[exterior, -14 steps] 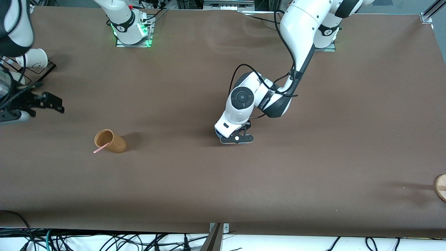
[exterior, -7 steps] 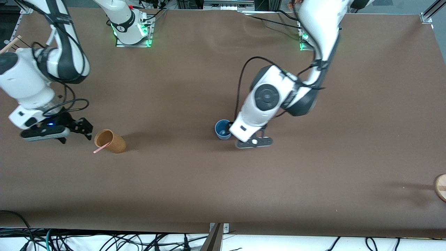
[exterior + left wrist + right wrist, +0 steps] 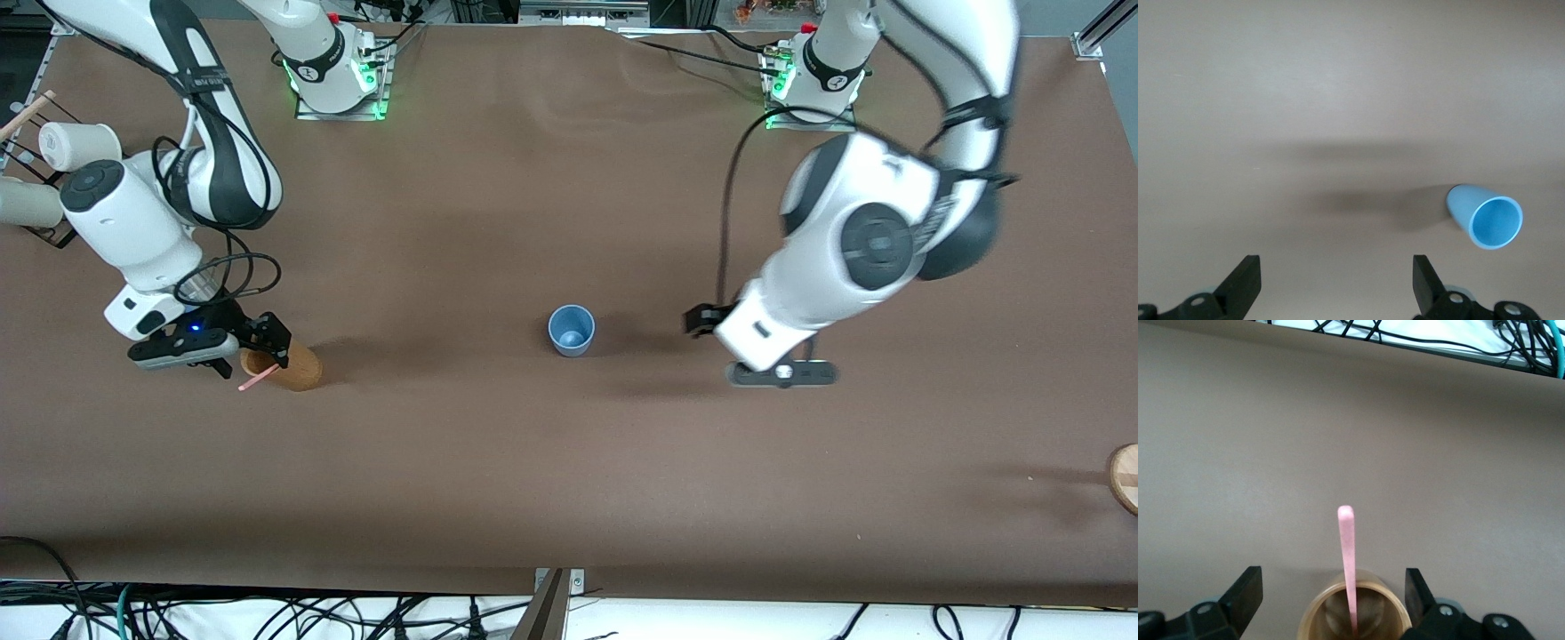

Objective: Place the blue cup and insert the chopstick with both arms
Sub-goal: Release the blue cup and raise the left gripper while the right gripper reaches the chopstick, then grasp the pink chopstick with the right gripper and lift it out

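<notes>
Front view: the blue cup (image 3: 571, 330) is standing upright and alone near the middle of the table (image 3: 569, 498), its mouth facing up and nothing being held inside it. The left gripper (image 3: 711, 324) is being held above bare table beside the cup, toward the left arm's end, well apart from the cup and touching nothing. Its fingers (image 3: 1245, 283) are being shown spread wide in the left wrist view, with only table surface between them and the blue cup (image 3: 1486, 217) lying off to one side of the gap.

The chopstick (image 3: 254, 380) is sitting in the tan cup (image 3: 284, 363), which is standing upright toward the right arm's end of the table. The stick is being propped at a slant against the cup's rim, its pink free end jutting out past the rim on the side nearer the front camera. The right gripper (image 3: 252, 342) is being held directly over the tan cup's mouth. In the right wrist view its fingers (image 3: 1245, 593) are being kept apart, one on each side of the tan cup (image 3: 1355, 613), and the chopstick (image 3: 1347, 553) is rising between them without being touched by either.

At the table's edge by the right arm's end, a white cup (image 3: 78, 145) is lying on its side on a dark wire rack (image 3: 40, 233). A round wooden object (image 3: 1125, 478) is being cut off by the frame at the left arm's end.
</notes>
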Tool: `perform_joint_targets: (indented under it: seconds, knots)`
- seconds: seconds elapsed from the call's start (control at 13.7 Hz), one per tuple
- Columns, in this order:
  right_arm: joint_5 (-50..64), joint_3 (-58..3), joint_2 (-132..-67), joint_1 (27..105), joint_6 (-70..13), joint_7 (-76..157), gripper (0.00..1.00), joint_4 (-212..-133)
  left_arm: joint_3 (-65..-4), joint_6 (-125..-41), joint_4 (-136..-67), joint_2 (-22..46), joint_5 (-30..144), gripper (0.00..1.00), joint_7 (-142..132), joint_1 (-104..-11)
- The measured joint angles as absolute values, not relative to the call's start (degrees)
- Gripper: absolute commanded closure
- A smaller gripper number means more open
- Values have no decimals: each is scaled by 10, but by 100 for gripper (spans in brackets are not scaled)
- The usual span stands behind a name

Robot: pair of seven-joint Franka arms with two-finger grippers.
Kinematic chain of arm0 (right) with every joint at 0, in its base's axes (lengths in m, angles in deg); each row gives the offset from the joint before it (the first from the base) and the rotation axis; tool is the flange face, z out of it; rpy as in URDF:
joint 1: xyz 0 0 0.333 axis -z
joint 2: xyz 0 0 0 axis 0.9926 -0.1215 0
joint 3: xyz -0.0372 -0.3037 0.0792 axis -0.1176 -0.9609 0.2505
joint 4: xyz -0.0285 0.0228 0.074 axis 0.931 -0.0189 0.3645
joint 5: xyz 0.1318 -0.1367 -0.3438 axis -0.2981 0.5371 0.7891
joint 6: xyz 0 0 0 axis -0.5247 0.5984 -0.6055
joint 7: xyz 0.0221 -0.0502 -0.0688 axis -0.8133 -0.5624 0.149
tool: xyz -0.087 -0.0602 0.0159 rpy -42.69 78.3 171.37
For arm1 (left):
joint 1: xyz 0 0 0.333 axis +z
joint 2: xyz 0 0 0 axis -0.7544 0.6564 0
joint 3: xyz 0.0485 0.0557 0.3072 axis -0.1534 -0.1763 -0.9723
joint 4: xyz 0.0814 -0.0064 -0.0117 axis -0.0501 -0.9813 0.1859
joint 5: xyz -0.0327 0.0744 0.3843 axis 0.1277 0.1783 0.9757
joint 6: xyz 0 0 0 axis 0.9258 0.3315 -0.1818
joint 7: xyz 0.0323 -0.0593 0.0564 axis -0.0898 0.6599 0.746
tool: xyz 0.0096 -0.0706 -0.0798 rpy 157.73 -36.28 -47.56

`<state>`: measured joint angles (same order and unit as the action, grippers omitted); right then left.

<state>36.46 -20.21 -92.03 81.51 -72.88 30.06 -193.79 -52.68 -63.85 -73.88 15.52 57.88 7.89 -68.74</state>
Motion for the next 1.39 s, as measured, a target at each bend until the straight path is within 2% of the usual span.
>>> perform_joint_targets:
  seconds: [0.07, 0.15, 0.22, 0.29, 0.59, 0.88, 1.1, 1.39]
  knots:
    - [364, -202, -924, 816, -731, 295, 30, -1937, -527, -617, -739, 142, 579, 0, 54, -672]
    - [363, -202, -926, 817, -731, 292, 51, -1937, -527, -597, -739, 127, 579, 0, 29, -654]
    - [363, -202, -926, 818, -731, 291, 61, -1937, -527, -580, -739, 113, 579, 0, 9, -635]
    - [363, -202, -926, 818, -731, 291, 65, -1937, -527, -565, -739, 98, 579, 0, -10, -616]
    - [361, -202, -927, 818, -731, 291, 66, -1937, -527, -520, -740, 52, 579, 0, -50, -543]
    - [360, -202, -930, 819, -731, 291, 72, -1936, -528, -493, -761, 8, 582, 0, -62, -500]
    - [358, -202, -931, 819, -736, 291, 95, -1936, -528, -487, -786, -21, 617, 0, -114, -492]
    - [358, -202, -932, 819, -746, 291, 100, -1935, -527, -487, -843, -63, 620, 0, -125, -493]
